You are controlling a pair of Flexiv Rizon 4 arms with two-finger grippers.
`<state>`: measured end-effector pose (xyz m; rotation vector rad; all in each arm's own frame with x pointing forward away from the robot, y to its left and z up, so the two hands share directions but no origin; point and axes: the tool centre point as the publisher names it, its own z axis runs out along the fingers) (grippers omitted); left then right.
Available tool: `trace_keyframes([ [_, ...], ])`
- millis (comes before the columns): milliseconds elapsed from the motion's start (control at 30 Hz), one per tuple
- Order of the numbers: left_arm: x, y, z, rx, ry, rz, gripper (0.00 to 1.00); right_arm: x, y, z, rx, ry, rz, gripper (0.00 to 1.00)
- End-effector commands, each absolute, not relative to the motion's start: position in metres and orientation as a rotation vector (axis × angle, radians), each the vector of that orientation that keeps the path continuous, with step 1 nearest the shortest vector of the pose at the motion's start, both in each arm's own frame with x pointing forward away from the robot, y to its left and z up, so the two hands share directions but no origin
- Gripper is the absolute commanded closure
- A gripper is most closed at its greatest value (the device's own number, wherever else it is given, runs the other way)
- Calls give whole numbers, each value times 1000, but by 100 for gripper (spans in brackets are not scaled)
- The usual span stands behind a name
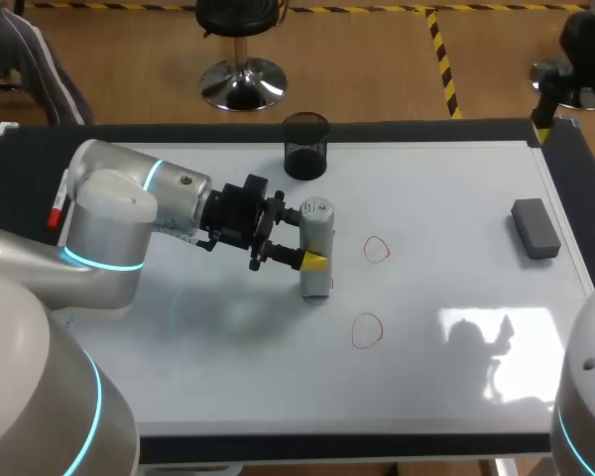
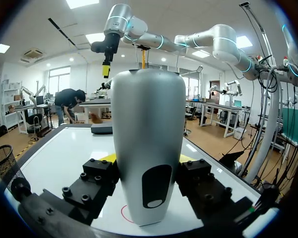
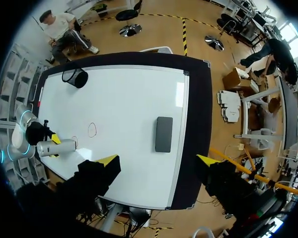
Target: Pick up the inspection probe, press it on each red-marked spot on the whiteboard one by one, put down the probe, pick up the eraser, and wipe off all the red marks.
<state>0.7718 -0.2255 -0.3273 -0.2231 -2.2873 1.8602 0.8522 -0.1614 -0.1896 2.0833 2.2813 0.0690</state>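
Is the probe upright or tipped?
Upright: the grey cylindrical probe stands on end on the whiteboard, over a red mark, held by the left gripper.

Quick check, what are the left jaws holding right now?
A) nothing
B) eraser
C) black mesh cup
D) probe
D: the left jaws clamp the probe from both sides, upright on the whiteboard, while the eraser lies untouched near the board's right edge.
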Motion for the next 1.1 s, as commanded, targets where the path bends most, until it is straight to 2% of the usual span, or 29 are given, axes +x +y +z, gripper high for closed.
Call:
trace_keyframes([
  [33, 771, -225, -333, -222, -2287, 1860, 100, 853, -162, -189, 2083, 2284, 67, 0],
  [1100, 771, -225, -333, -222, -2287, 1860, 100, 843, -170, -207, 2108, 2223, 157, 0],
])
